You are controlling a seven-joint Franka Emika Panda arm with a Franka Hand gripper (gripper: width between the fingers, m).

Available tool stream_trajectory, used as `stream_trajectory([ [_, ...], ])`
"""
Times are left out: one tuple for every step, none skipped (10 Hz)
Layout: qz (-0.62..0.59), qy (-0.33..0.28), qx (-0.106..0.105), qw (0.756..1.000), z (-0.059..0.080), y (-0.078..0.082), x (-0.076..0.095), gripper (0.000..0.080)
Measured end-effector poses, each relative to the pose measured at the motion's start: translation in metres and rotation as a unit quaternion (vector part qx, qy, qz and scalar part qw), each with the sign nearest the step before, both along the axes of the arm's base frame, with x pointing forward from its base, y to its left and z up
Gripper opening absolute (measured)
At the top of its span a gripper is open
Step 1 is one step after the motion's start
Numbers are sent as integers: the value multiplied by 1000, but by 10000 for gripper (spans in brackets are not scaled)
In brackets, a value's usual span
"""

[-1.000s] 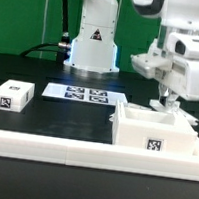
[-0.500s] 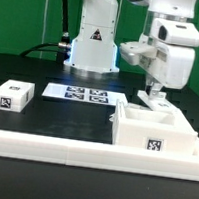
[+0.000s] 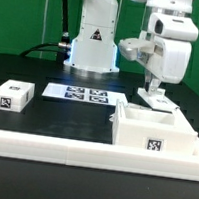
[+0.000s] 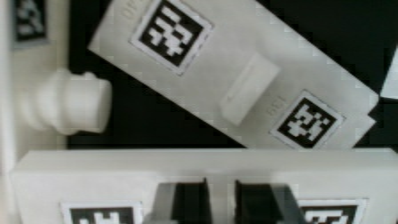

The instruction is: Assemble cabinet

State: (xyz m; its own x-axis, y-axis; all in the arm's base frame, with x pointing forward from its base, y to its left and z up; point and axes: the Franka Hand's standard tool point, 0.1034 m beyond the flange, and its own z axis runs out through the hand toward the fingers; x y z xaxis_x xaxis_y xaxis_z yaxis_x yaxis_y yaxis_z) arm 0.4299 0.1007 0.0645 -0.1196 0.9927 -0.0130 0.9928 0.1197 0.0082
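Observation:
The white cabinet body (image 3: 154,134), an open box with a tag on its front, stands at the exterior view's front right. My gripper (image 3: 154,90) hangs just behind it, shut on a small white panel piece (image 3: 154,97) held low over the table. In the wrist view my dark fingertips (image 4: 183,203) clamp that piece's edge (image 4: 107,175), with a tag on either side. Beyond it lies a long white tagged part (image 4: 222,75) set slantwise, with a round white knob (image 4: 71,100) beside it. A thick tagged white block (image 3: 9,97) lies at the front left.
The white robot base (image 3: 94,42) with a triangle sticker stands at the back centre. The marker board (image 3: 83,94) lies flat in front of it. A white ledge (image 3: 52,142) runs along the front. Black cables hang at the back left.
The gripper has moved toward the exterior view's left and slightly up, and the white panel piece has gone with it. The cabinet body and the left piece have not moved.

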Motion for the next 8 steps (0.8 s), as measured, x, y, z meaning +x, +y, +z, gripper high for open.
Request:
stream_trajectory([
  [-1,-5,-3,1000,6,-6,0,67],
  [9,-9,-4,1000,11,-11,3,67],
  [5,-8,-4,1000,9,-11,2,67],
  [5,-7,-3,1000,9,-11,2,67],
  [5,-7,-3,1000,9,-11,2,67],
  [0,-7,-3,1000,8,-11,2,67],
  [-15,-5,-3,1000,5,-8,1,67],
  [-24,-4,-2,1000,3,-6,0,67],
])
